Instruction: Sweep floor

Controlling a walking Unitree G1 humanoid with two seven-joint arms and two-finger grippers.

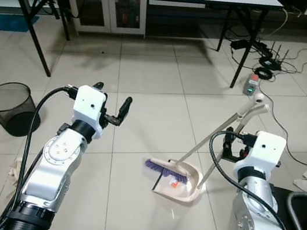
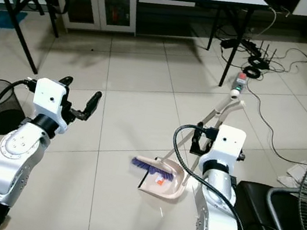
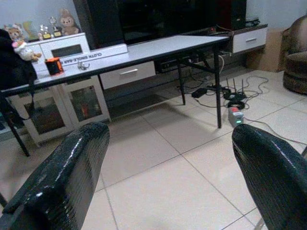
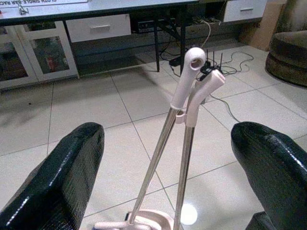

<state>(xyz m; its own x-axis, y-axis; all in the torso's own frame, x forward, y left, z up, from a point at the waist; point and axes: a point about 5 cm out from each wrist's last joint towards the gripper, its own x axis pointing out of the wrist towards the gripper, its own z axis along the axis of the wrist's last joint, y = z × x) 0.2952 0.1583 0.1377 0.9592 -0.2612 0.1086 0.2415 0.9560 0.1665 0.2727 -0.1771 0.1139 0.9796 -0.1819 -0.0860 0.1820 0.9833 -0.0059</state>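
We hold the right gripper [image 4: 168, 182] fingers spread either side of the broom [image 4: 168, 120] and dustpan [image 1: 179, 188] handles ahead, ready to grasp, while the left gripper [image 1: 111, 105] fingers spread on nothing

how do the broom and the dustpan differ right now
The broom has purple bristles lying across the dustpan's mouth; the dustpan is a plain beige scoop flat on the tiles. The broom's handle ends in a closed loop, the dustpan's in a bent grip. Both have long pale handles leaning together up toward the right hand, which is open with the handles ahead of its fingers, not gripped.
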